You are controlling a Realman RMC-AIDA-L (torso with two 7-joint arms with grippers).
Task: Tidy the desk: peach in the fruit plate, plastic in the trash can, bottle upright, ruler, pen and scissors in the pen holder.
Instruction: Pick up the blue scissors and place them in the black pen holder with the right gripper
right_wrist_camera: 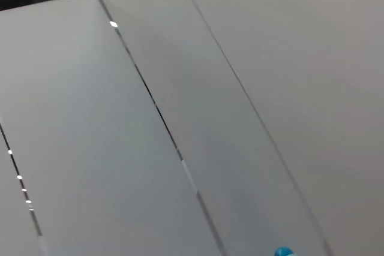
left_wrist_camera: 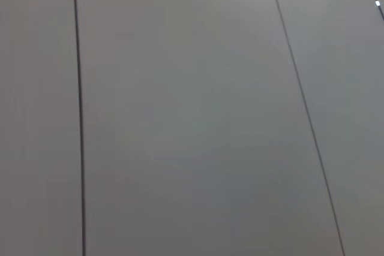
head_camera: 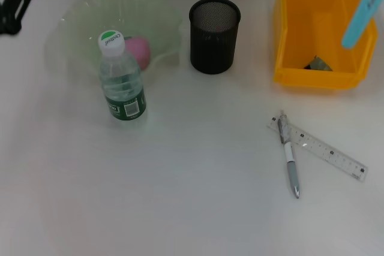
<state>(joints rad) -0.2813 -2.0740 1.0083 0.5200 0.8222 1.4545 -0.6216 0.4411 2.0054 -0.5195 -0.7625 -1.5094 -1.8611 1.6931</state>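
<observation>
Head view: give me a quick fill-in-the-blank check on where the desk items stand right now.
1. The pink peach lies in the translucent green ____.
2. The clear plastic water bottle with the green label stands ____.
3. The grey pen lies across one end of the clear ____.
4. The black mesh pen holder stands beside the ____ bin.

Missing words: plate; upright; ruler; yellow

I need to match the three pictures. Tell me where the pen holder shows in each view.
Head view: the pen holder stands at the back of the table, between the fruit plate and the yellow bin.
Left wrist view: not in it.
Right wrist view: not in it.
Shared landmark: none that I can identify.
</observation>
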